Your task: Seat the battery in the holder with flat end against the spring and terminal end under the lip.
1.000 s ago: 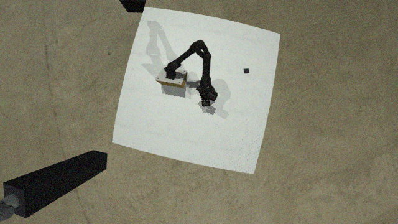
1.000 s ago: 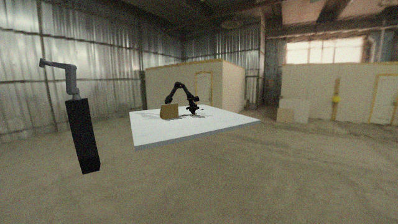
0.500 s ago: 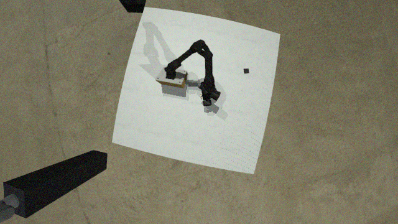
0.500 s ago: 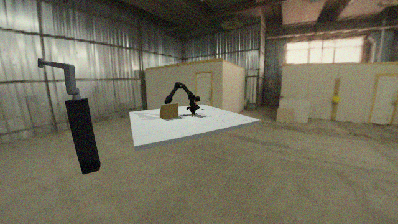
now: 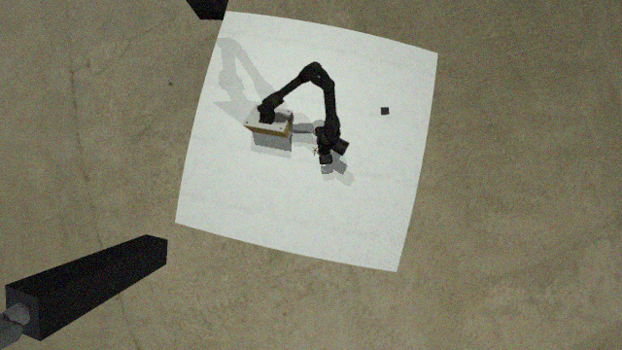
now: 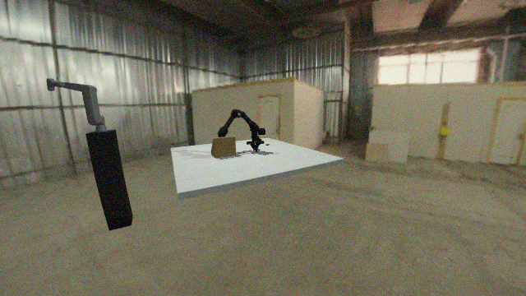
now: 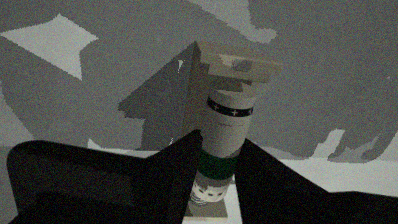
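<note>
We are gripping the battery (image 7: 226,135) in our gripper (image 7: 218,167), the two dark fingers closing on its green band from either side. In the wrist view the battery is pointing away from us, its pale body running up past a thin black ring with small white marks near the far end. That far end is sitting right at the holder (image 7: 235,65), a small tan piece whose flat top is overhanging the battery's tip; we cannot tell whether the two are touching. The battery is leaning slightly to the right of the holder's left wall, so it is not lying flat in it.

From the top view our gripper (image 5: 325,155) is hanging low over the white mat (image 5: 253,214), just to the right of the tan block (image 5: 269,127) that our arm (image 5: 318,78) is mounted on. The battery and holder are too small to make out there. A small dark cube (image 5: 385,111) is lying well apart, further right on the mat.

In the exterior view our arm (image 6: 242,119) is arching up from the block (image 6: 223,147) and reaching down to the mat (image 6: 230,173) with the gripper (image 6: 256,145) close to the surface. A black post (image 6: 108,178) is standing off the mat to the left.
</note>
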Tool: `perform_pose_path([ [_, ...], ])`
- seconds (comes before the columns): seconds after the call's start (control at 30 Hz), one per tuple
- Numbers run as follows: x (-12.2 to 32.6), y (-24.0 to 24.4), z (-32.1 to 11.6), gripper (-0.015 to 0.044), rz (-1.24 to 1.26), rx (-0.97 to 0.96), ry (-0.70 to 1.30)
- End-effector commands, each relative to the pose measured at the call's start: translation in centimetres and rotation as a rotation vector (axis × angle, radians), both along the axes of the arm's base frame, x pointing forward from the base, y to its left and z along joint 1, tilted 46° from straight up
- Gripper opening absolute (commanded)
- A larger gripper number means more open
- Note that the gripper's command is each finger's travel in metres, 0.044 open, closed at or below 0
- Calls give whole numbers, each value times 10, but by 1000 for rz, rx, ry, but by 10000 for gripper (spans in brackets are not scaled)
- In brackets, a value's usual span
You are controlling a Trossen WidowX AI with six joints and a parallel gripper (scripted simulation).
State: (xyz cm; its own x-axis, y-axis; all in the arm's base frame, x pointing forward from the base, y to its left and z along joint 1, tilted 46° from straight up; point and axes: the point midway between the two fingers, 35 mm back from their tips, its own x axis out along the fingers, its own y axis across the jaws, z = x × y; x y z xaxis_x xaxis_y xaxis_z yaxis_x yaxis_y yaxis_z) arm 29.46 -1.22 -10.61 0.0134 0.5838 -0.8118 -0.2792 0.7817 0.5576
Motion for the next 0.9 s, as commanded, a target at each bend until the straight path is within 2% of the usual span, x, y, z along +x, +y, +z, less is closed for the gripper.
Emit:
perform_pose_path([
  [0.0, -6, 5, -3, 65, 22, -11, 44],
  [0.87, 6, 7, 0, 65, 15, -19, 33],
])
